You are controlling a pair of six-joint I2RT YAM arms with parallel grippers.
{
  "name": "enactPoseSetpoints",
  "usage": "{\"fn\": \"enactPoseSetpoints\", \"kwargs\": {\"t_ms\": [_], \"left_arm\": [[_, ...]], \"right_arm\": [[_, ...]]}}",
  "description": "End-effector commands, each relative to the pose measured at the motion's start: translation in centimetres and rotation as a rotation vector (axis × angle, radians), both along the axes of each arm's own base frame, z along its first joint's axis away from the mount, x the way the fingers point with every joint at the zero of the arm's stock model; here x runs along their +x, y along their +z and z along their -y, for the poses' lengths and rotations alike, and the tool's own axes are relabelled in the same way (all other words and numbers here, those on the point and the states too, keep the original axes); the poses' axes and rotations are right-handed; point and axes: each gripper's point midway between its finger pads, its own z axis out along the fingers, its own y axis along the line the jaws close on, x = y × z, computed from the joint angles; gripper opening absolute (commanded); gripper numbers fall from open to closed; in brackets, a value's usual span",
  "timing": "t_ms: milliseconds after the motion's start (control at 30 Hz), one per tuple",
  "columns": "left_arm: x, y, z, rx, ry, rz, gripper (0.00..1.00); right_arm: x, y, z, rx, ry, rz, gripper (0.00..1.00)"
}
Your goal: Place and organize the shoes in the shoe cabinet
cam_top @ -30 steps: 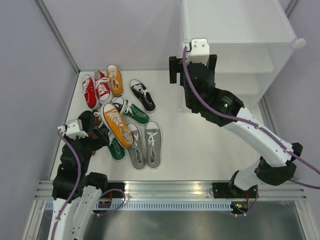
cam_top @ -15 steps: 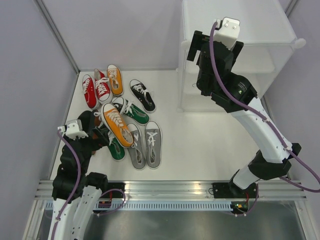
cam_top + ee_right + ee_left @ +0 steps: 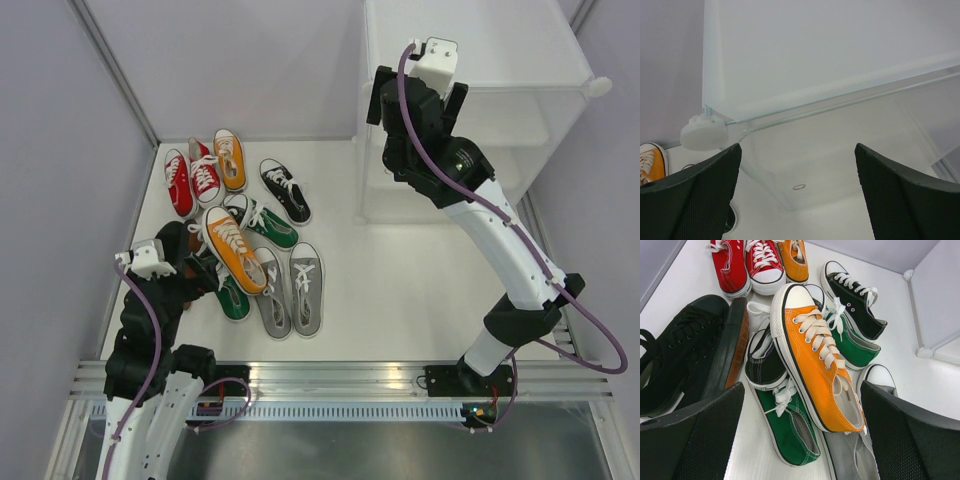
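Observation:
The shoes lie in a loose pile on the left of the white floor: a red pair (image 3: 192, 178), an orange shoe (image 3: 230, 158), a black one (image 3: 285, 190), green ones (image 3: 264, 222) and a grey pair (image 3: 290, 290). A second orange shoe (image 3: 815, 355) lies on top of a green shoe (image 3: 790, 427). My left gripper (image 3: 800, 440) hangs open just above them and holds nothing, with a black shoe (image 3: 685, 345) to its left. My right gripper (image 3: 797, 200) is open and empty, raised at the upper left corner of the shoe cabinet (image 3: 480, 95).
Grey partition walls (image 3: 50, 150) close in the left and back. A round corner connector (image 3: 702, 132) of the cabinet sits just left of the right gripper. The cabinet's side panel (image 3: 937, 305) stands right of the pile. A metal rail (image 3: 330, 380) runs along the near edge.
The right arm has shifted a little at the cabinet's top left corner, jaws still open. The left arm and the shoes have not moved.

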Motion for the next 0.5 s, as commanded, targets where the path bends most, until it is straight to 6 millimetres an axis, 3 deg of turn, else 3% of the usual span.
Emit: {"fn": "enactPoseSetpoints", "kwargs": {"t_ms": [0,467], "left_arm": [[0.44,0.57,0.06,-0.032,0.014,0.031,1.00],[0.44,0.47,0.15,-0.034,0.009,0.030,1.00]], "right_arm": [[-0.10,0.48,0.81,0.035,-0.041,0.027,0.98],[0.75,-0.33,0.07,0.117,-0.066,0.054,0.98]]}}
